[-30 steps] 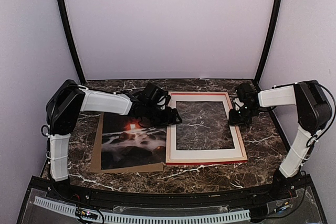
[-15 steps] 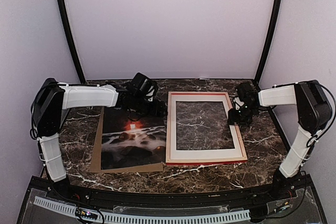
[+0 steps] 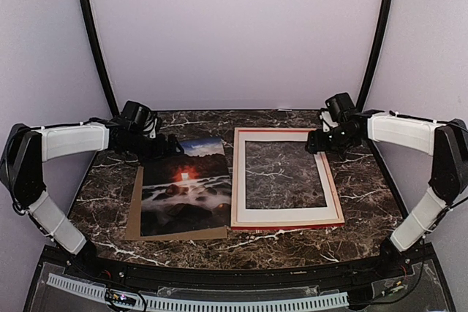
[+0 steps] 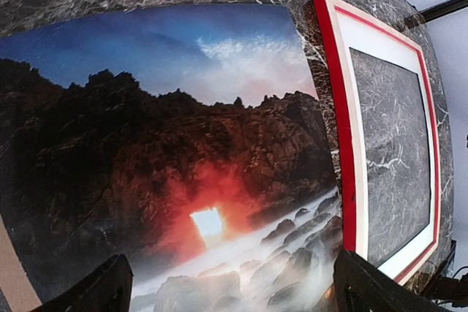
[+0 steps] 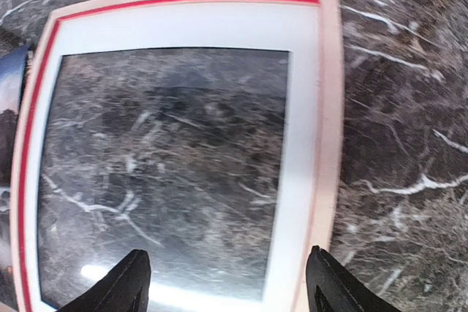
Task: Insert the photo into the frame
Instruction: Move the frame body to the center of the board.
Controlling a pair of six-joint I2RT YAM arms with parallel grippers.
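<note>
The photo lies flat on a brown backing board at the left of the table; it fills the left wrist view. The frame lies to its right, pale wood side up with red edges, a white mat board inside it. It also shows in the left wrist view and the right wrist view. My left gripper is open and empty above the photo's far left corner. My right gripper is open and empty above the frame's far right corner.
The table is dark marble. Black posts and pale walls close in the back and sides. The arm bases stand at the near edge.
My left arm has drawn back to the left, off the photo's top edge. My right gripper has risen and moved back from the frame's right rail to its far right corner.
</note>
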